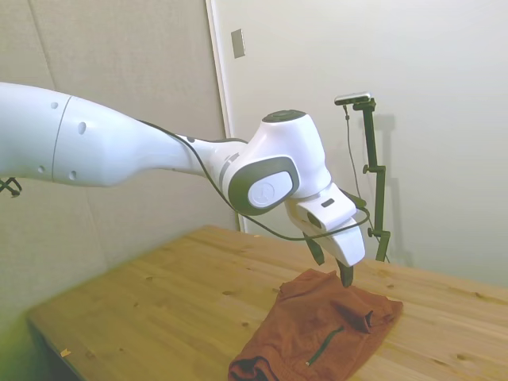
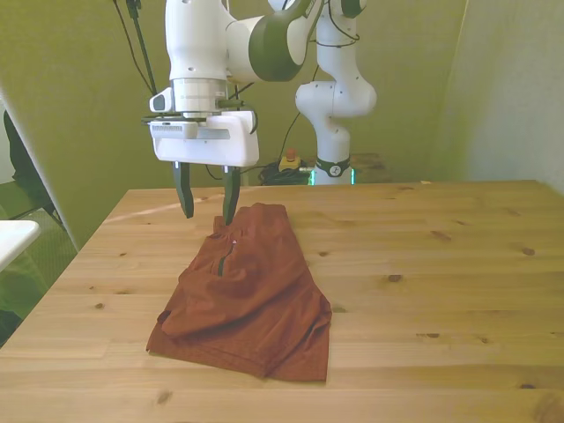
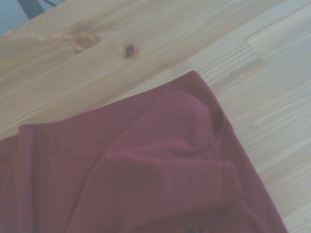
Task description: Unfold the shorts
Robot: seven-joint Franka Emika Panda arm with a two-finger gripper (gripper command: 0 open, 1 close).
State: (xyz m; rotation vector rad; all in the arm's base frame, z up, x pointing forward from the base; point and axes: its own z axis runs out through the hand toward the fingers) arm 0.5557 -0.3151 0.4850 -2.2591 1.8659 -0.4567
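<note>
We see the rust-brown shorts (image 2: 251, 295) lying crumpled and folded over on the wooden table (image 2: 441, 291), toward the front view's left of the tabletop. A dark strip, seemingly a cord or zip, runs along a fold in the upper part of the cloth. The white arm's gripper (image 2: 207, 204) points down at the far corner of the shorts, its 2 dark fingers (image 2: 230, 196) spread apart with nothing between them. In the front view both fingertips are well above the cloth; neither touches. In the wrist view we find a corner of the shorts (image 3: 160, 165) with layered folds lying on the pale planks.
</note>
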